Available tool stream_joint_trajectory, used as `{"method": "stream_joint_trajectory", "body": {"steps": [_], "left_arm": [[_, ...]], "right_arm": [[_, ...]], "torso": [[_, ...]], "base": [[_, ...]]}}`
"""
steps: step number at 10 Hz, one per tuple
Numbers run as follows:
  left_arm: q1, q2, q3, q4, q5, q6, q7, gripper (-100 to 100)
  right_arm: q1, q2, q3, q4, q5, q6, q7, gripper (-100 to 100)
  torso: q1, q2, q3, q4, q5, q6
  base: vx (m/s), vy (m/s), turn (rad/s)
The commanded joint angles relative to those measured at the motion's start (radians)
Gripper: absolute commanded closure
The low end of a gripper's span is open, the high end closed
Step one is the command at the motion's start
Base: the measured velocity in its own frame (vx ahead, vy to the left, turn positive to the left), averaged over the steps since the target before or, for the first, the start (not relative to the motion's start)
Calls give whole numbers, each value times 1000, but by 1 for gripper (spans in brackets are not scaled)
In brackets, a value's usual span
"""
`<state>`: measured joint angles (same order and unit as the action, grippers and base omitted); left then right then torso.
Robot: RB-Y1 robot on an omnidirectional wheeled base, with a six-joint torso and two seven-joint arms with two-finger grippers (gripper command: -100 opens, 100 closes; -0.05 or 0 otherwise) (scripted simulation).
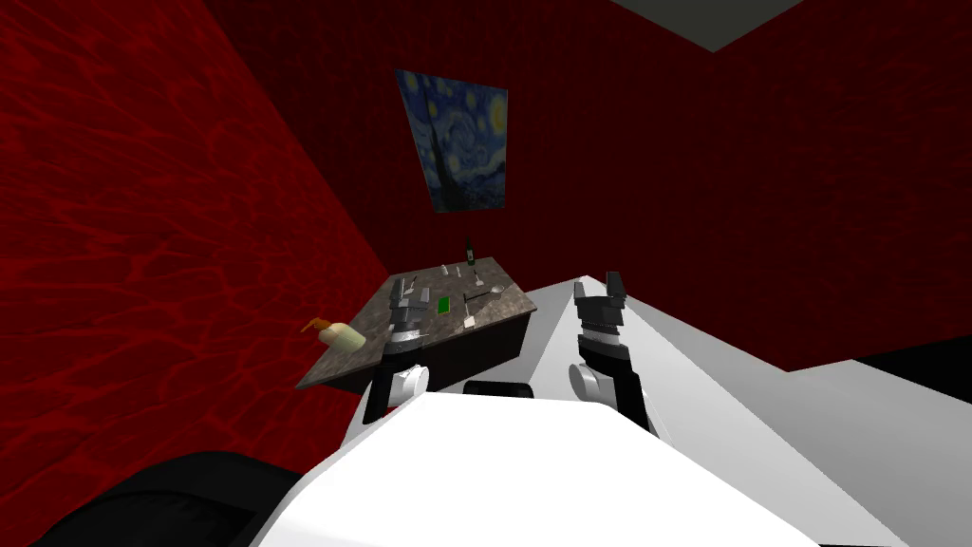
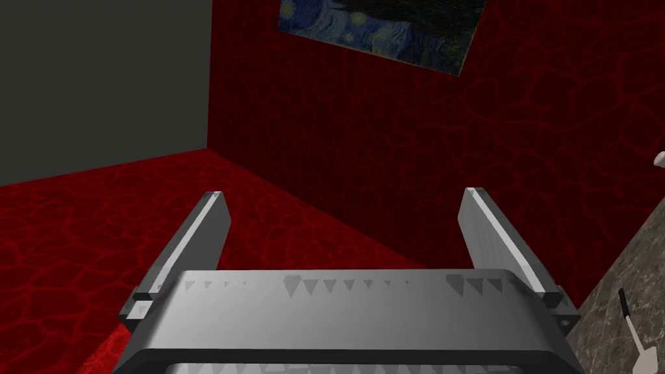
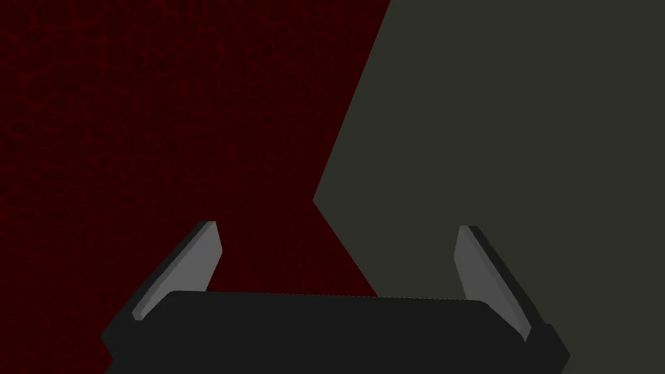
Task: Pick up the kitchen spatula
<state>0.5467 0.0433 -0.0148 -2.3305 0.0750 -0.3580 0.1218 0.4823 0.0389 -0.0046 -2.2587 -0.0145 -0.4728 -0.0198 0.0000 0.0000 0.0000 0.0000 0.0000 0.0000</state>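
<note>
No text, label, brand or number can be read. The painting (image 1: 454, 142) shows a starry sky; the small green thing (image 1: 443, 304) on the table (image 1: 508, 309) below it is too small to tell.

The left gripper (image 2: 344, 195) has two thin, light grey, blade-like fingers (image 2: 195, 240) on a grey box with a row of small triangular marks; the right gripper (image 3: 338, 224) has a black box. The left forearm (image 1: 382, 391) and right forearm (image 1: 622, 372) are dark, each with a white round joint (image 1: 587, 377).
</note>
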Motion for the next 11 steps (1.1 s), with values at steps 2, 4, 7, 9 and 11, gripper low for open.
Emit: {"method": "stream_joint_trajectory", "body": {"steps": [2, 4, 7, 9, 11], "left_arm": [[8, 60, 20, 13, 23, 28, 1, -100], [19, 124, 48, 33, 56, 68, 3, -100], [26, 186, 66, 45, 78, 93, 4, -100], [34, 240, 85, 58, 102, 120, 5, -100], [43, 298, 106, 72, 129, 150, 5, -100]], "right_arm": [[0, 0, 0, 0, 0, 0, 0, 0], [0, 0, 0, 0, 0, 0, 0, 0], [0, 0, 0, 0, 0, 0, 0, 0], [0, 0, 0, 0, 0, 0, 0, 0], [0, 0, 0, 0, 0, 0, 0, 0]], "torso": [[0, 0, 0, 0, 0, 0], [0, 1, 1, 0, 0, 0], [0, 1, 0, 0, 0, 0], [0, 1, 0, 0, 0, 0], [-1, 1, 0, 0, 0, 0]], "base": [[-9, 1, -71], [-20, -5, -131], [-11, -6, -67], [-11, -12, -96], [-9, -18, -100]]}}
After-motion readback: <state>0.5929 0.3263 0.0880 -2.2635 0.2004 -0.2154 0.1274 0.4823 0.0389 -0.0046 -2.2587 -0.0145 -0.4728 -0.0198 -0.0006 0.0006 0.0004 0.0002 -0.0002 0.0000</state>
